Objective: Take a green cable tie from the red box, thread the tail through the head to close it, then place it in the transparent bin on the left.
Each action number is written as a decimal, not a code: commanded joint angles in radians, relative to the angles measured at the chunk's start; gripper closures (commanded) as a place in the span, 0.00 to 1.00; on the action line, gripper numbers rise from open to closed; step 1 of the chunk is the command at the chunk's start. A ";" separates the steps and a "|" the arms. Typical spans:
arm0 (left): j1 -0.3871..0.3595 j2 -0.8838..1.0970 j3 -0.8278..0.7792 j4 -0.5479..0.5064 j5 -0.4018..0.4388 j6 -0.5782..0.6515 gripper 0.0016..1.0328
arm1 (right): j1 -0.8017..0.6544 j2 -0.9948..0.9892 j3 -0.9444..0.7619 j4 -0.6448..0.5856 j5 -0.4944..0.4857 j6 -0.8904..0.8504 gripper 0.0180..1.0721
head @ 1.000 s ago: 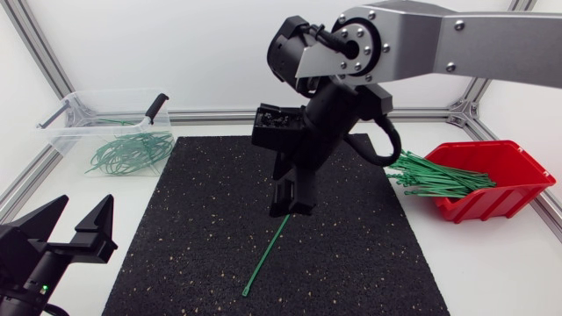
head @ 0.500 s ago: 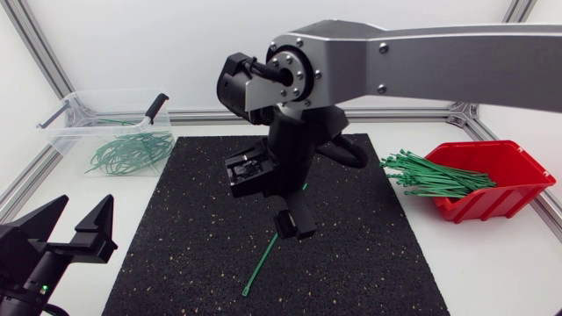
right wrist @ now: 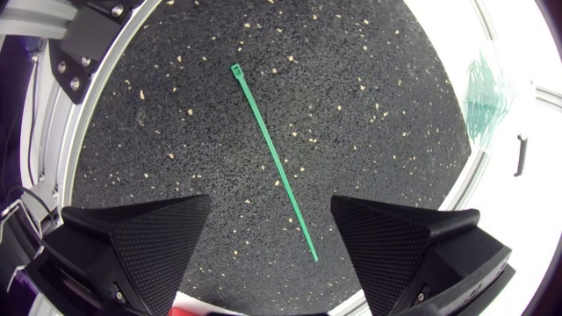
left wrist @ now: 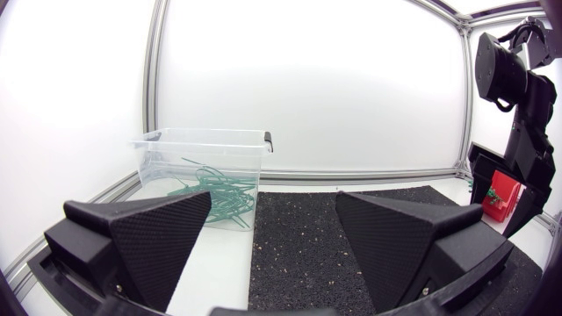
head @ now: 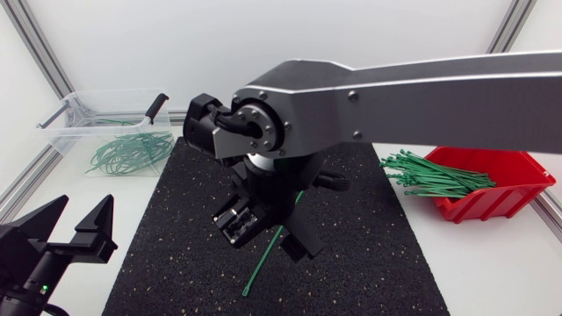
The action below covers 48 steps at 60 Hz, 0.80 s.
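Cable tie [right wrist: 272, 162]: runs out ahead between the fingers [right wrist: 140, 237] of your right end effector [right wrist: 270, 204], head farthest.
Grip: wide, empty, still well above it.

Gripper [left wrist: 272, 200] spread wide, transparent bin [left wrist: 176, 149] ahead

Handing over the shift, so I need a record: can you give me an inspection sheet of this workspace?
Surface: black speckled mat on white table.
Job's things: one green cable tie lies straight, unclosed, on the mat; red box holds loose ties; transparent bin holds closed loops.
Clutter: nothing seen.
Grippers: left gripper open, empty; right gripper open, over the tie.
Cables: wires beside right gripper's base.
Surroundings: aluminium frame rails.
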<state>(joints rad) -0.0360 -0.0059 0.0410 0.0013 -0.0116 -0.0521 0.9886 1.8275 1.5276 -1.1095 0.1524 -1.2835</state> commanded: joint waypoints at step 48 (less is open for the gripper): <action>-0.005 0.007 -0.038 -0.027 0.005 0.009 0.04 | 0.085 0.111 -0.098 0.166 -0.099 -0.175 0.14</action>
<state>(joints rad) -0.0360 -0.0059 0.0410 0.0017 -0.0116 -0.0521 1.0653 1.9087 1.4612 -0.9588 0.0605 -1.4227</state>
